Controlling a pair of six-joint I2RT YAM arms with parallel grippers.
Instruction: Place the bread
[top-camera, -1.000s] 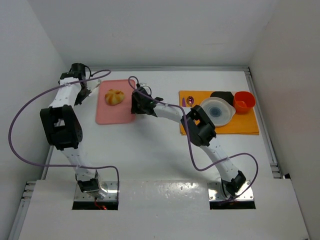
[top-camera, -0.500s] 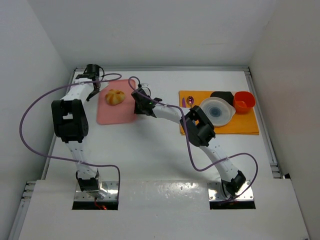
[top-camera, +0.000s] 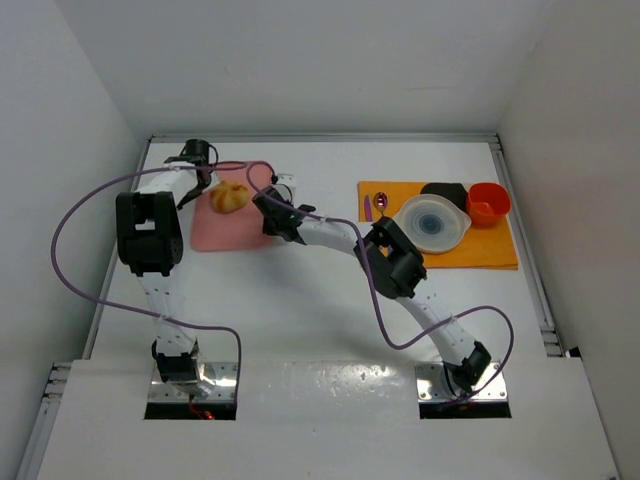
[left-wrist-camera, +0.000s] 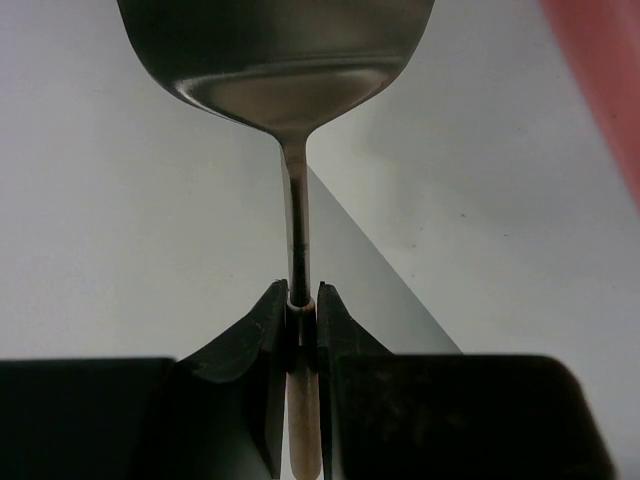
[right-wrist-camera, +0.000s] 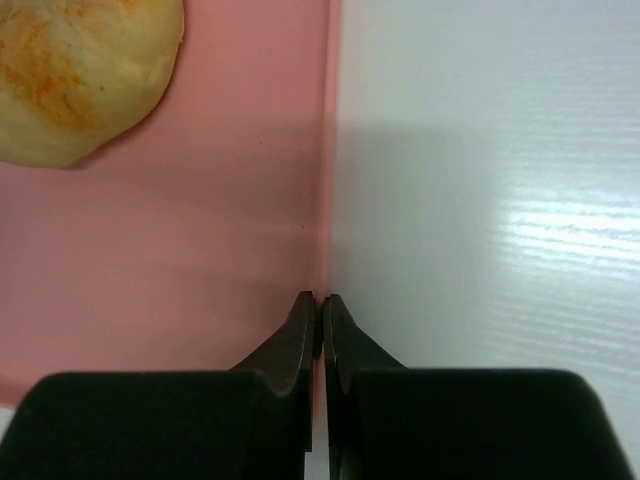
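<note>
The bread (top-camera: 230, 196), a small golden bun, sits on the far part of a pink cutting board (top-camera: 228, 232). It also shows at the top left of the right wrist view (right-wrist-camera: 80, 70). My left gripper (top-camera: 202, 166) is just left of the bread and is shut (left-wrist-camera: 301, 300) on the wooden handle of a metal spatula (left-wrist-camera: 285, 60). The spatula blade points ahead over the table, with the pink board's edge (left-wrist-camera: 605, 90) at its right. My right gripper (top-camera: 268, 207) is at the board's right edge, with its jaws (right-wrist-camera: 320, 302) shut on that edge (right-wrist-camera: 327, 200).
An orange mat (top-camera: 500, 250) lies at the right. It holds a white plate (top-camera: 435, 222), a black container (top-camera: 445, 190), a red cup (top-camera: 489, 202) and a purple spoon (top-camera: 380, 203). White walls close in the table's far and side edges.
My left arm has moved slightly right and down with the spatula, beside the bread. My right gripper closed at the board's edge.
</note>
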